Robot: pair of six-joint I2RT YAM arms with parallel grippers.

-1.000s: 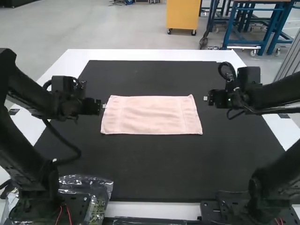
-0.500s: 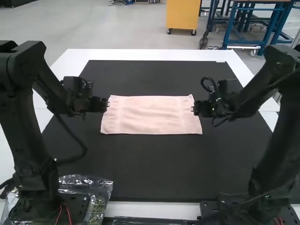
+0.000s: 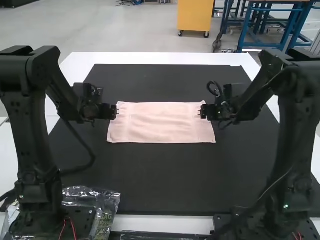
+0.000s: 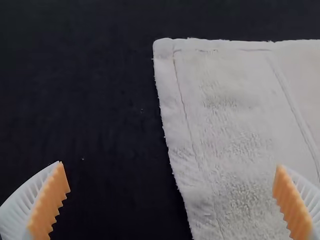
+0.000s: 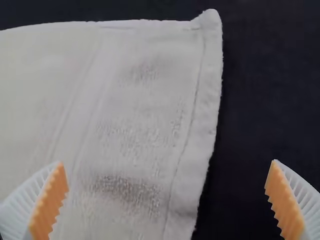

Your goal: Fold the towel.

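- Because the towel [image 3: 161, 124] lies flat, an oblong across the middle of the high view, my likeliest failure is a grasp that closes on nothing; I can't tell whether it is one layer or already doubled.
- My left gripper [image 3: 116, 111], at the towel's left end, has its fingers spread wide with nothing between them; one finger is over cloth and the other over mat [image 3: 160, 175], so coming down too high would let the edge slip out of the pinch.
- My right gripper [image 3: 200, 113], by the towel's upper right, is just as widely parted and empty; its pads [image 5: 51, 202] straddle the side edge too, and pressing too low could drag them on the mat and ruck the cloth.
- The next move, as I judge it, is to pinch both ends and lift together; if one side grips and the other misses, the towel will swing askew; if I pull the arms apart unevenly, a corner may tear free and the fold will land crooked.
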